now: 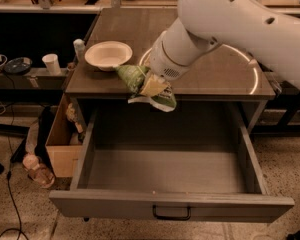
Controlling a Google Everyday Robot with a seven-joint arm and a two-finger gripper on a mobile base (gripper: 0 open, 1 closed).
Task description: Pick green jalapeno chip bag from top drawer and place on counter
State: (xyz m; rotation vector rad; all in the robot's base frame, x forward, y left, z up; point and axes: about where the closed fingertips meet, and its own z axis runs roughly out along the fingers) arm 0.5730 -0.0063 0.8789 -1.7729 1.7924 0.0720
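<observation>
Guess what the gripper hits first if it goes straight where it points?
Probably the top drawer, its left wall: the gripper, shut on the green jalapeno chip bag, points down-left past the counter edge. Depth is unclear.

Pincer [153, 87] and chip bag [134, 77] hang over counter [215, 76] front edge, above top drawer [115, 206], right of bowl [108, 55].

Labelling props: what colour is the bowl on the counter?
Cream-white bowl, camera view; gripper holds the green chip bag at the counter's front edge.
</observation>
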